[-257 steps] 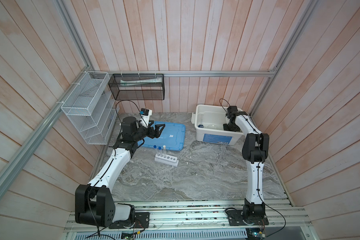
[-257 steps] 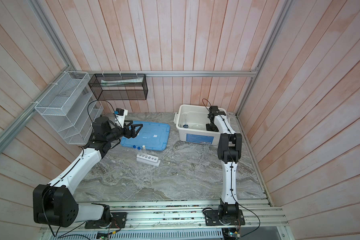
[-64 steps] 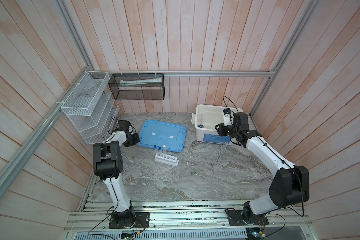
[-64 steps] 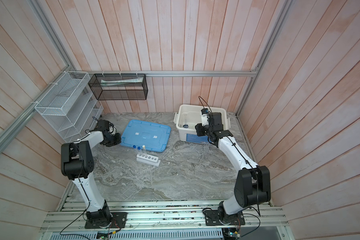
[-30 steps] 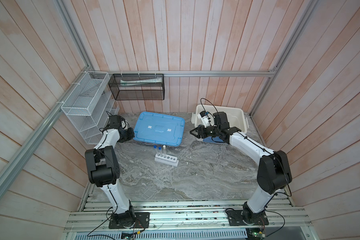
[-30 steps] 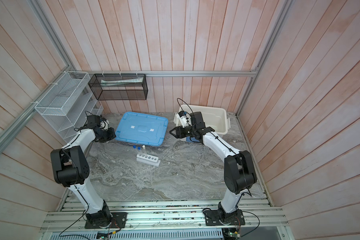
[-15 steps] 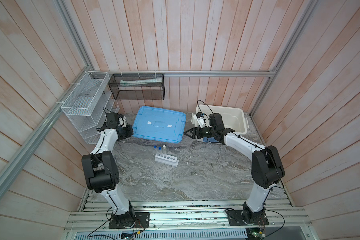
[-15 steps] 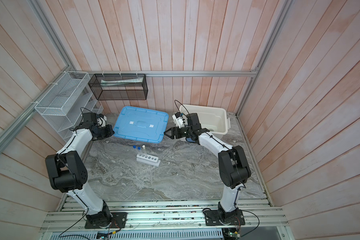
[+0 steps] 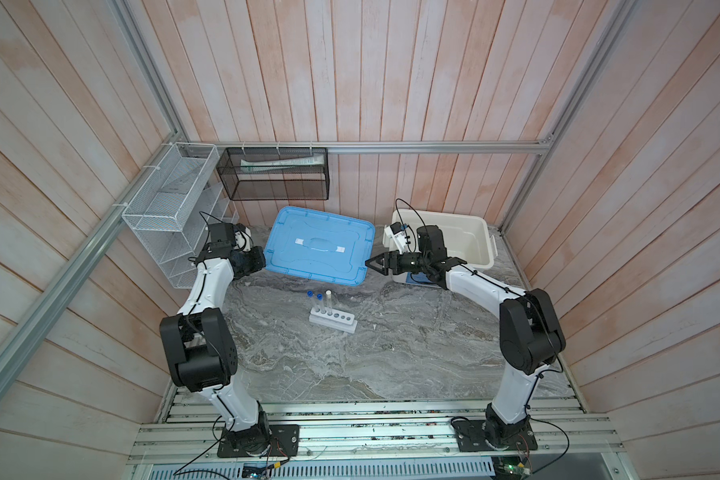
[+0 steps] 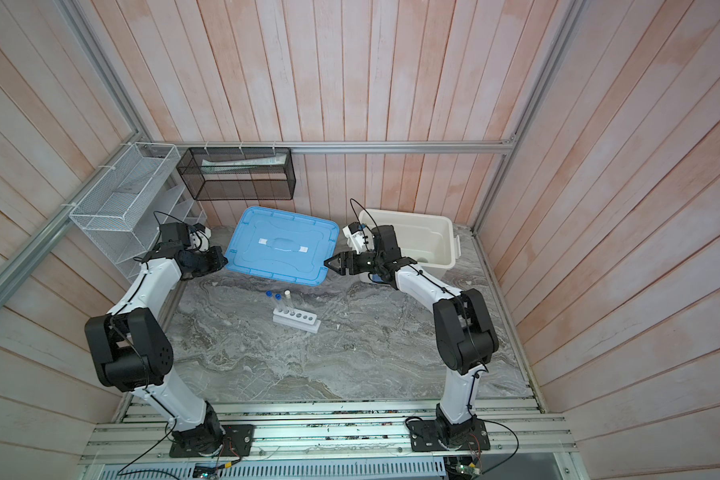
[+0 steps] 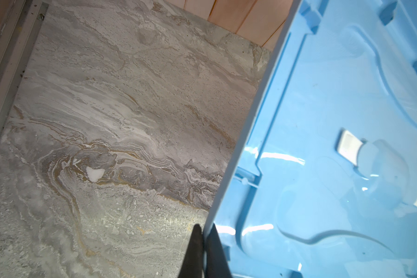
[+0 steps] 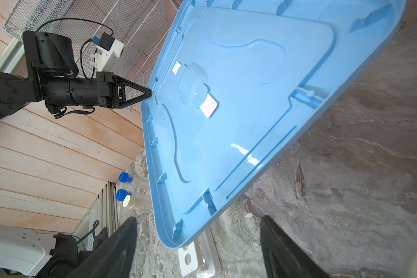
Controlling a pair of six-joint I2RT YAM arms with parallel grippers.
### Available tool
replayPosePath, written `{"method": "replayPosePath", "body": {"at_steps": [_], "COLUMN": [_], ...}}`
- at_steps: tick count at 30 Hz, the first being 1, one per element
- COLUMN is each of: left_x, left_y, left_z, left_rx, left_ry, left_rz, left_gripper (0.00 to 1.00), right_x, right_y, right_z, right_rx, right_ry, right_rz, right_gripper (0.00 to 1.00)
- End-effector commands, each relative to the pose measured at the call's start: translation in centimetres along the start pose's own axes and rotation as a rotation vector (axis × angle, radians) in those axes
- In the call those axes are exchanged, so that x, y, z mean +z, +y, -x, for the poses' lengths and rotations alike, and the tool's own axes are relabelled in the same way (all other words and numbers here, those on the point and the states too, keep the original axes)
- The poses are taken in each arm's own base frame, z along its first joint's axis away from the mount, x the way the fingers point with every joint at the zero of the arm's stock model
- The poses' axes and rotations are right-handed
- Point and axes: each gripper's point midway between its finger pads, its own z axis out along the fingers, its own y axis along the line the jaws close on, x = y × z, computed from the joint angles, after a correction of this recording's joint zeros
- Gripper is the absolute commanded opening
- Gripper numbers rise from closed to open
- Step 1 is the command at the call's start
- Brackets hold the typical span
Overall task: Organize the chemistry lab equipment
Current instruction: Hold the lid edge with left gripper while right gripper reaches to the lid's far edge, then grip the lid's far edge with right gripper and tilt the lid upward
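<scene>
Blue plastic lid (image 9: 319,245) is raised over the counter (image 9: 391,353), its left rim pinched between the pressed-together fingers of the left tool (image 12: 149,93). Just off the lid's right corner, the right tool (image 9: 370,262) is spread wide and holds nothing. The white rack (image 9: 333,322) stands on the counter just in front of the lid with three capped test tubes (image 9: 320,303) upright at its left end, and a white bin (image 9: 466,237) sits to the lid's right.

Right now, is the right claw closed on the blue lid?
No: in its wrist view the right claw holds its jaws far apart, touching no edge of the blue lid.
</scene>
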Motion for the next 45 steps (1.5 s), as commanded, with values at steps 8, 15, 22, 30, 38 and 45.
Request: {"method": "replayPosePath", "body": {"at_steps": [8, 15, 22, 30, 38, 45], "left_x": [-2.1, -2.1, -2.5, -2.9, -2.8, -2.5], "left_y": [-1.5, -1.7, -2.1, -2.5, -2.8, -3.5], "left_z": [0.5, 0.4, 0.5, 0.5, 0.2, -0.2], "left_rx": [0.014, 0.012, 0.02, 0.023, 0.021, 0.033], "left_ry": [-0.033, -0.032, -0.039, -0.045, -0.041, -0.029], "left_rz": [-0.057, -0.071, -0.086, -0.096, -0.109, -0.116], "left_gripper": [0.0, 0.0, 0.0, 0.0, 0.0, 0.01], "right_x": [1.9, 2.5, 3.1, 3.2, 3.3, 3.5], "right_y": [0.4, 1.8, 2.6, 3.4, 3.9, 4.4], "right_z": [0.4, 0.9, 1.8, 3.1, 3.7, 3.7], "right_rx": [0.014, 0.002, -0.006, -0.014, -0.002, 0.012], "right_ry": [-0.011, -0.019, -0.039, -0.067, -0.091, -0.095], "right_rz": [0.07, 0.12, 0.16, 0.193, 0.216, 0.234], "right_gripper": [0.78, 0.76, 0.68, 0.54, 0.38, 0.28]}}
